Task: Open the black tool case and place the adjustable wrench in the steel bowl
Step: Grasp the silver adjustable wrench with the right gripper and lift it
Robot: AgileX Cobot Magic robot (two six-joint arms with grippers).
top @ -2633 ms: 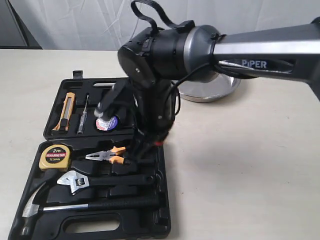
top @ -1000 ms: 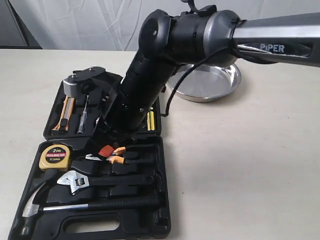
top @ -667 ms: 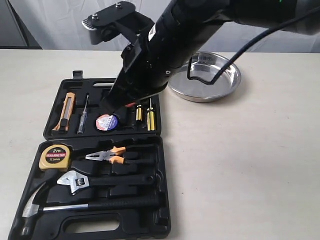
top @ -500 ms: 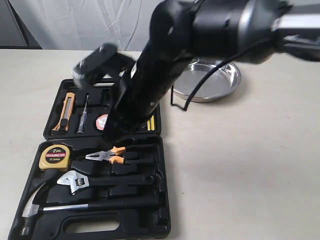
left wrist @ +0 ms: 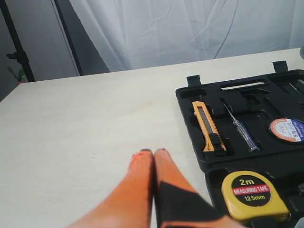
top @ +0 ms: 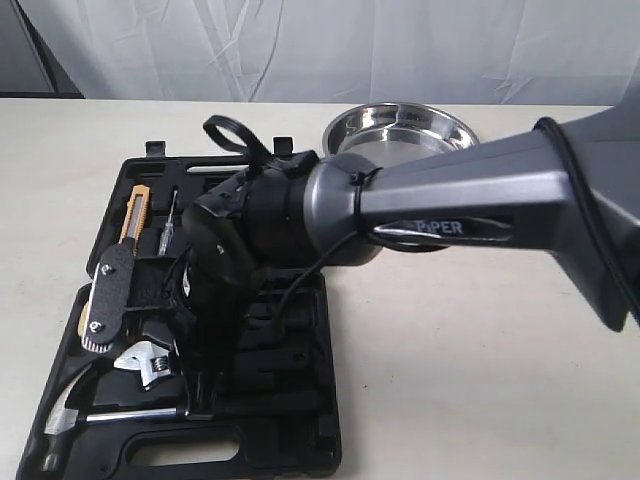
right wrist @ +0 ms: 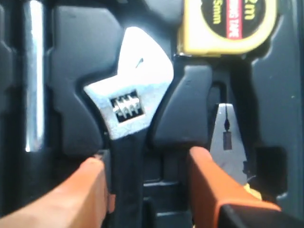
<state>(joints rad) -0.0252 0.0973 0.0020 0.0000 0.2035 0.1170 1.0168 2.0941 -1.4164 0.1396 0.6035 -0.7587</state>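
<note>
1. Exterior view: the black tool case [top: 305, 445] is laid open on the worktop [top: 480, 350], so the adjustable wrench [top: 144, 362] is exposed in its moulded bed. The steel bowl [top: 400, 125] is placed by the back right corner of the case.
2. Left wrist view: the left tool [left wrist: 153, 153] is pressed together over bare worktop beside the case, seemingly to be out of the way.
3. Right wrist view: the right tool [right wrist: 147, 159] is spread, with one finger at each side of the wrench's black handle, apparently so that it can be pinched. Nothing is gripped yet.

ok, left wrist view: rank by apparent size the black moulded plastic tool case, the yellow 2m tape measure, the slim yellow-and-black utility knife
1. Black moulded plastic tool case, cropped.
2. Yellow 2m tape measure; nearer the camera, so true rank unsure.
3. Slim yellow-and-black utility knife.
</note>
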